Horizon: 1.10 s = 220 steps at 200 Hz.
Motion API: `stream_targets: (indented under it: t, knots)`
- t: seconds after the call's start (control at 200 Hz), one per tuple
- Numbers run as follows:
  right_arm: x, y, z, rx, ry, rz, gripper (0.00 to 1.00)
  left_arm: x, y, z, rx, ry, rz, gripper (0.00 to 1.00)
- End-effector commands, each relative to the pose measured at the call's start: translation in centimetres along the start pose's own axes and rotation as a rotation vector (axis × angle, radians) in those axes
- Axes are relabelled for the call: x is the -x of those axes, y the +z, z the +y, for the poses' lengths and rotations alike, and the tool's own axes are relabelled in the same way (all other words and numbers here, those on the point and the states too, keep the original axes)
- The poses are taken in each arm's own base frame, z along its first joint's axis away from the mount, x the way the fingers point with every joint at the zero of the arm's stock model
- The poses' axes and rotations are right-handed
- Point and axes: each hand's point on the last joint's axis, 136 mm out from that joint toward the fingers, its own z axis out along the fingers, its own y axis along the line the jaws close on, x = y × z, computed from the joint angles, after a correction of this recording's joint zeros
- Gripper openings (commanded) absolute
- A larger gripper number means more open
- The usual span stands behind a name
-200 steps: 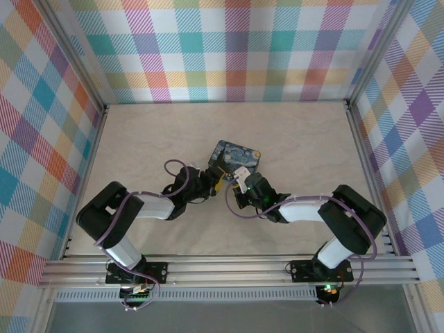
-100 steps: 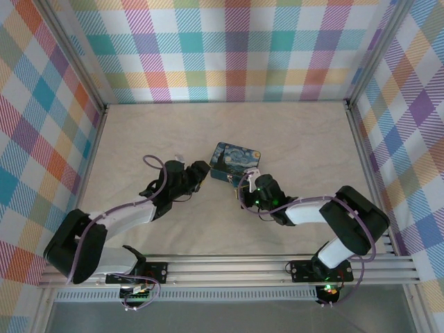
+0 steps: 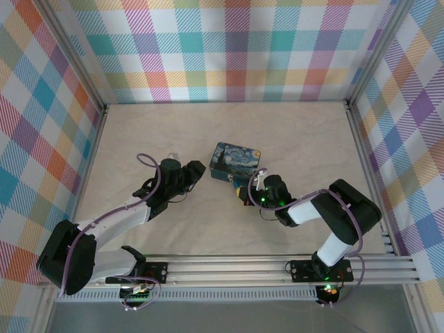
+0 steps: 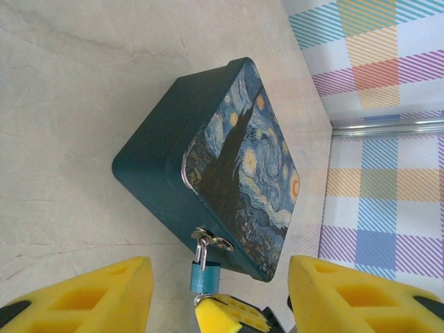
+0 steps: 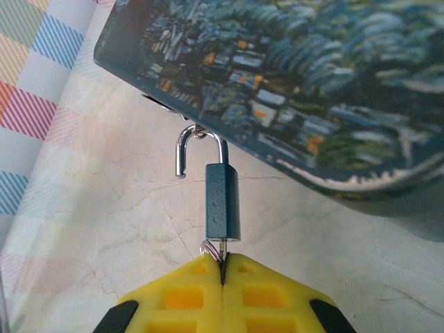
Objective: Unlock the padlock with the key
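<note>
Right end effector (image 5: 223, 276) closed, pinching one key (image 5: 222, 257) beneath one padlock (image 5: 222, 201) on one tin (image 4: 159, 173). Left end effector (image 3: 196, 168) half open, empty.

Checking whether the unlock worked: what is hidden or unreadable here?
- The key: right wrist view, nearly all buried between the right pincer's shut pads.
- The padlock: left wrist view, too small to read its shackle.
- The tin box: cut off by right wrist frame edges.
</note>
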Motion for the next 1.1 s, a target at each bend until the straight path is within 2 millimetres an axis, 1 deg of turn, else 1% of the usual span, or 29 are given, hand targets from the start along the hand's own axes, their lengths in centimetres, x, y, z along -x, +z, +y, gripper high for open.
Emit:
stream_targets:
  t: [0.0, 0.41, 0.475, 0.545, 0.8, 0.91, 1.0, 1.095]
  knots:
    - [-0.1, -0.1, 0.1, 0.033, 0.064, 0.011, 0.00, 1.3, -0.7, -1.2, -0.012, 0.030, -0.039, 0.54]
    - [0.0, -0.2, -1.1, 0.023, 0.173, 0.030, 0.00, 1.6, -1.0, -1.4, -0.010, 0.036, -0.051, 0.54]
    - [0.0, -0.2, -1.4, 0.019, 0.189, 0.034, 0.04, 1.6, -1.0, -1.5, -0.009, 0.038, -0.049, 0.54]
    - [-0.2, -0.2, -1.6, 0.015, 0.202, 0.042, 0.05, 1.5, -0.9, -1.4, -0.007, 0.039, -0.047, 0.54]
    - [-0.2, -0.4, -2.1, -0.010, 0.204, 0.046, 0.24, 1.5, -0.1, -1.0, 0.003, 0.039, -0.007, 0.56]
    - [-0.2, -0.7, -2.6, -0.032, 0.208, 0.039, 0.38, 1.5, 0.4, -0.9, 0.003, 0.039, 0.025, 0.59]
    - [-0.1, -1.0, -2.8, -0.044, 0.205, 0.036, 0.42, 1.7, 0.7, -0.9, 0.009, 0.047, 0.048, 0.61]
    - [0.2, -1.3, -2.6, -0.046, 0.178, 0.037, 0.45, 2.1, 0.9, -1.2, 0.012, 0.067, 0.068, 0.64]
